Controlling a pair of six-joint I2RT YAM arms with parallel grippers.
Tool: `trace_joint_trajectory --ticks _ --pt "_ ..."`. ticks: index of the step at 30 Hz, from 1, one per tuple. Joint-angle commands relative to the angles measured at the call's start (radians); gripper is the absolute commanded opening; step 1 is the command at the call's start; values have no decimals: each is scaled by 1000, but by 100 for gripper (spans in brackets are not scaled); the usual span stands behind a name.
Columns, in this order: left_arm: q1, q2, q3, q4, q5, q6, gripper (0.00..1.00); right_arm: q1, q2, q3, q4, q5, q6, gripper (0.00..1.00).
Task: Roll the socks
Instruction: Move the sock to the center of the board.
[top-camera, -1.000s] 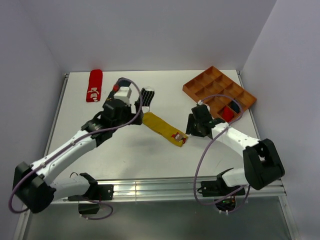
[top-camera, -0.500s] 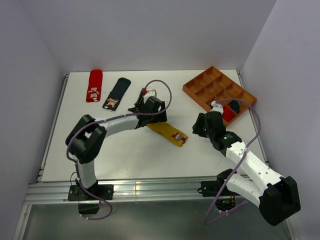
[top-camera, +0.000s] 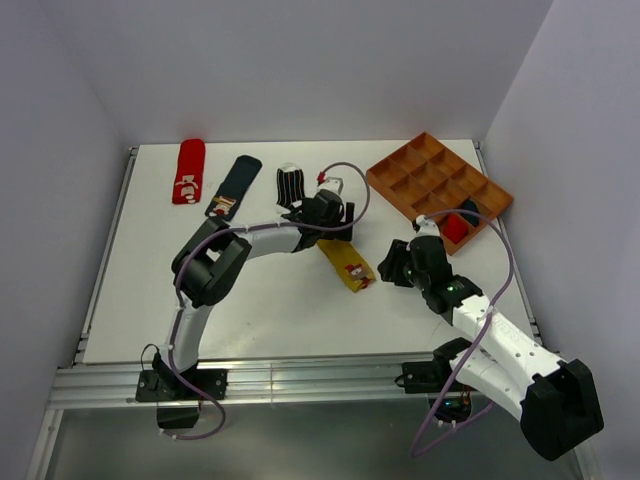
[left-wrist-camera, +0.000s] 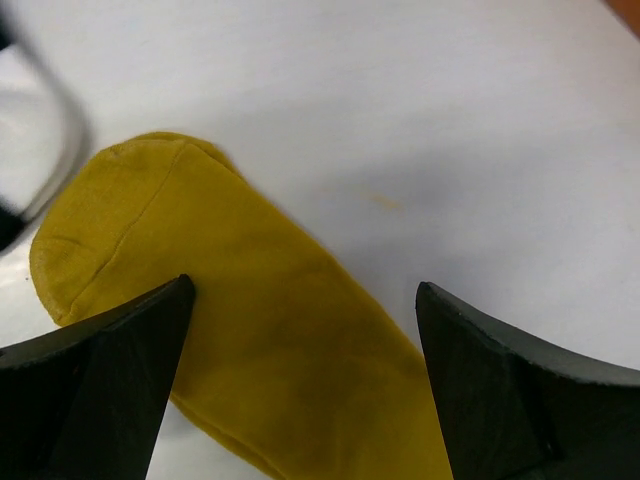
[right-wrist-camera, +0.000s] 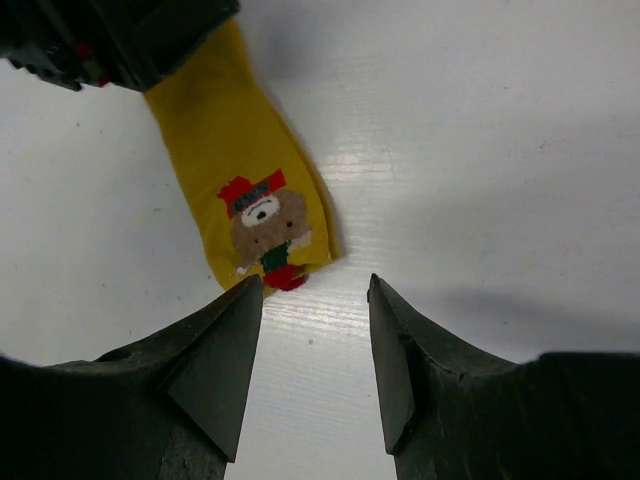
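Left gripper (left-wrist-camera: 300, 300) spread wide over toe of mustard sock (left-wrist-camera: 250, 340), flat on table (left-wrist-camera: 450, 120); right gripper (right-wrist-camera: 313, 290) half-open, empty, beside bear end. Lower, pinch toe edge squarely, roll toward bear.

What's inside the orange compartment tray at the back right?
Orange compartment tray: a red rolled sock and a dark navy sock sit in near compartments. The right arm's cable hides part of that corner.
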Motion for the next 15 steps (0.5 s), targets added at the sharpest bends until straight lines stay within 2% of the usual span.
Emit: trace_joint_trajectory --ticks 1,4,7,9,11,15 --pt "-36 66 -3 131 206 229 99 -5 -27 -15 77 -22 -28 54" --pt "-40 17 -64 262 277 291 100 -3 -6 -11 92 -66 -34 54" --pt "-37 -95 -139 342 225 276 99 -3 48 22 97 -90 -62 54" --pt "-29 -184 -179 354 213 238 100 -3 115 46 106 -124 -77 52" --pt "-15 -271 -202 340 137 175 99 -3 196 81 118 -159 -80 50" --pt "26 -399 -241 241 65 60 99 10 336 154 103 -193 -69 44"
